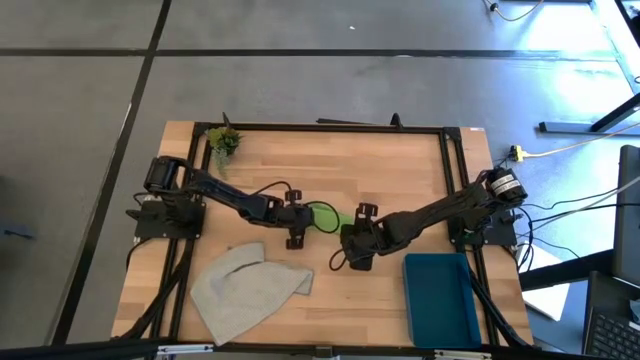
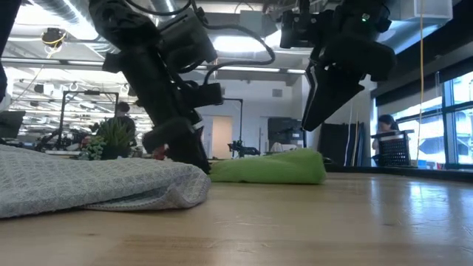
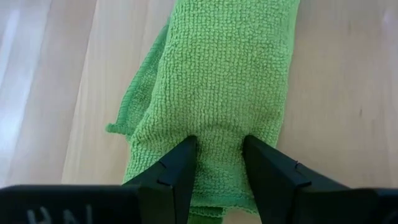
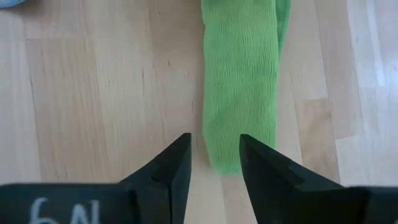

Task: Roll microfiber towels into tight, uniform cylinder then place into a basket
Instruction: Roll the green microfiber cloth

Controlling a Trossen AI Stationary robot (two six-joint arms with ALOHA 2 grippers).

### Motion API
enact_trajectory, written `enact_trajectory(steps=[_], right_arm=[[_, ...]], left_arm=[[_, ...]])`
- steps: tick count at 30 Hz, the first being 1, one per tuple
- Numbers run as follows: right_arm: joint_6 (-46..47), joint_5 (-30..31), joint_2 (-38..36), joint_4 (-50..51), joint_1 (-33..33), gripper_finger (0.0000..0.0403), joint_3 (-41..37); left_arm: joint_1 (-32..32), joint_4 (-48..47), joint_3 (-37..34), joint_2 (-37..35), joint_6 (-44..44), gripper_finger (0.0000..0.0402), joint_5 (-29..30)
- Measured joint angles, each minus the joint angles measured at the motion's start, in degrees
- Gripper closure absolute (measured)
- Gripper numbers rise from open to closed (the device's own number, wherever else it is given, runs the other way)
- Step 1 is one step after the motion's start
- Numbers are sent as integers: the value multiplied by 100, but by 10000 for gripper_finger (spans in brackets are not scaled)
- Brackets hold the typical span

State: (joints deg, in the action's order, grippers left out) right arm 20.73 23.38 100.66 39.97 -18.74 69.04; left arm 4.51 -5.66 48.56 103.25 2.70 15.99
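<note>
Grey towel [image 1: 245,287] heaped L of basket [image 1: 440,297].

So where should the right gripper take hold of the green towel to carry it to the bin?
Probably across the free end of the green towel. It lies as a narrow folded strip running lengthwise away from the right gripper, whose open fingers hover above that end. The left gripper already sits on the opposite end. Come down from above, fingers spanning the strip's short width.
</note>
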Motion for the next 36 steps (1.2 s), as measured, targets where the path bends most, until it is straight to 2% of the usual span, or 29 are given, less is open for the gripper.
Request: enact_trajectory(steps=[6, 18, 30, 36], right_arm=[[13, -15, 0, -10, 0, 266, 0], [-153, -669, 0, -655, 140, 260, -2], [-486, -654, 4, -838, 220, 149, -4], [-1231, -654, 201, -1281, 329, 130, -4]], left_arm=[[14, -203, 4, -7, 304, 269, -11], [70, -205, 2, -3, 319, 269, -3], [74, -205, 2, -1, 317, 269, 0], [74, -205, 2, -1, 317, 269, 2]])
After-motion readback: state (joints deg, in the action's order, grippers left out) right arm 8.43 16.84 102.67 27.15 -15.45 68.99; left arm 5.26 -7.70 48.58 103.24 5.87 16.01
